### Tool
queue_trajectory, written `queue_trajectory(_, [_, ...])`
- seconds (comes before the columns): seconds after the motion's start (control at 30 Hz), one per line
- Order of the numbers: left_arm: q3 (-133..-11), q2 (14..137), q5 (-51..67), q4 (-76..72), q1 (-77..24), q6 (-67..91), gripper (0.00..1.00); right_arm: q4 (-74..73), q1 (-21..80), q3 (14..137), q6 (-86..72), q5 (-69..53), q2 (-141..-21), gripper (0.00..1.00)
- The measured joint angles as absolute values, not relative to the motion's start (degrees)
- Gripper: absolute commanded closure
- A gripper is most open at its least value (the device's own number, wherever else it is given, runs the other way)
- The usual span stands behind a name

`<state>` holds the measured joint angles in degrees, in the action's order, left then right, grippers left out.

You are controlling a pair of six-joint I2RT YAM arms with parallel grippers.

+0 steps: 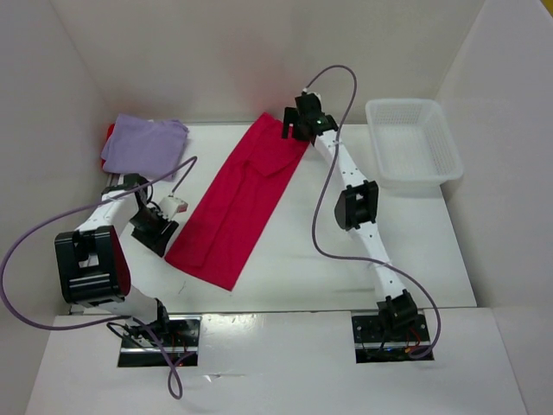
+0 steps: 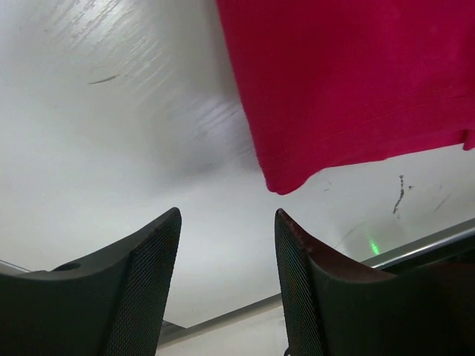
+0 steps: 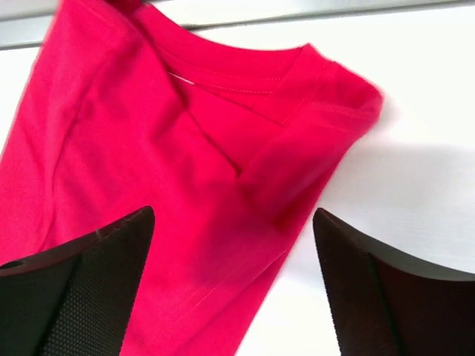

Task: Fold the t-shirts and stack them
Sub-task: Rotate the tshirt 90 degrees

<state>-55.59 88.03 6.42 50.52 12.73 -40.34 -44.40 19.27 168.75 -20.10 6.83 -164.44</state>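
The pinkish crimson t-shirt (image 1: 239, 201) lies folded into a long strip, running diagonally from the back middle to the front left of the table. My right gripper (image 1: 294, 130) is open just above its collar end (image 3: 245, 81), empty. My left gripper (image 1: 169, 226) is open and empty, just left of the strip's lower corner (image 2: 286, 182). The pale lavender t-shirt (image 1: 143, 143) lies folded at the back left, on top of the bright red t-shirt (image 1: 110, 132), of which only an edge shows.
A white plastic bin (image 1: 412, 142) stands at the back right. White walls close in the table on the left, back and right. The right arm stretches across the table's right half.
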Motion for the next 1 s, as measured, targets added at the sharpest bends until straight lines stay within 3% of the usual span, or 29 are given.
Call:
queue_trajectory(0.03, [-55.61,87.94,6.7,50.76,12.56,-40.27,0.39,-45.8,19.7,169.66,-19.29,8.19,-163.81,0.0])
queue_trajectory(0.2, [-55.66,86.72,7.33,50.43,12.51,-39.66,0.39,-52.42,21.28,163.26,-18.13,16.03,-151.41,0.0])
queue_trajectory(0.37, [-53.67,78.87,7.4,47.05,12.99,-38.7,0.34,-49.71,27.03,131.48,-18.63,27.83,-117.82,0.0])
queue_trajectory(0.5, [-51.46,68.36,7.2,44.56,10.83,-37.71,0.27,-41.23,45.58,102.41,-24.64,33.3,-87.11,0.0])
queue_trajectory(0.6, [-51.24,62.57,7.79,41.41,6.92,-35.44,0.25,-36.49,60.05,85.06,-35.05,31.35,-73.47,0.0])
queue_trajectory(0.7, [-51.81,60.71,7.81,39.31,6.24,-32.91,0.25,-33.95,63.2,74.67,-46.37,29.58,-74.56,0.0])
queue_trajectory(0.87, [-52.18,62.63,8.49,38.5,6.63,-31.03,0.25,-30.87,69.52,70.54,-57.14,23.51,-94.8,0.01])
queue_trajectory(1.0, [-52.23,66.7,9.76,38.92,8.56,-31.0,0.25,-28.29,71.64,70.46,-61.34,18.83,-102.61,0.15])
